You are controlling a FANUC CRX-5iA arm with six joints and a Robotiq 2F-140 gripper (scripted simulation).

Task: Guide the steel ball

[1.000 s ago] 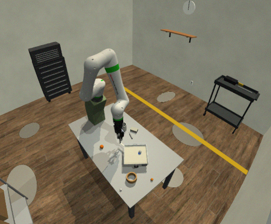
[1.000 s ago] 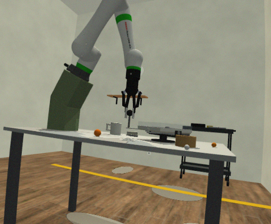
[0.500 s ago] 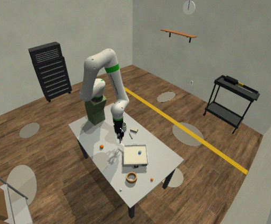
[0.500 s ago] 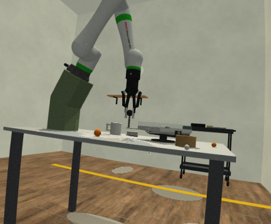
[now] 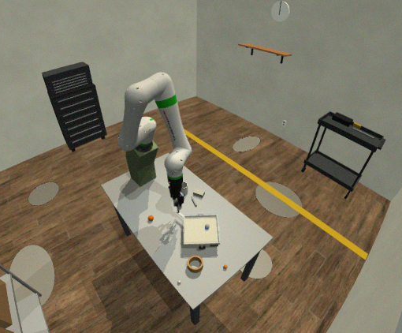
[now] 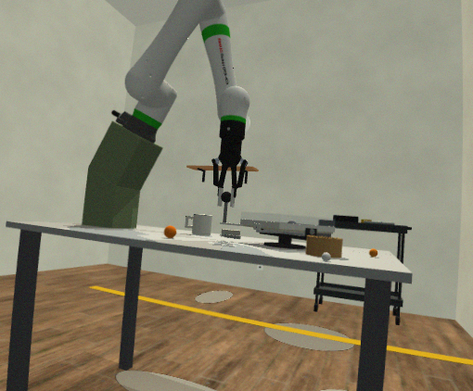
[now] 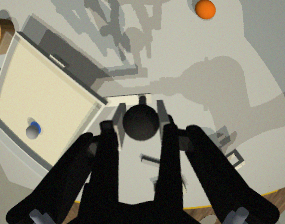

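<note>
Grey table (image 5: 232,245), end effector (image 6: 226,196) vertical, gripping knob (image 7: 141,123)

In the wrist view, the cream clear-lidded plate (image 7: 42,106) is cut off at the left edge; the small steel ball (image 7: 33,129) blurs against the blue spot.
</note>
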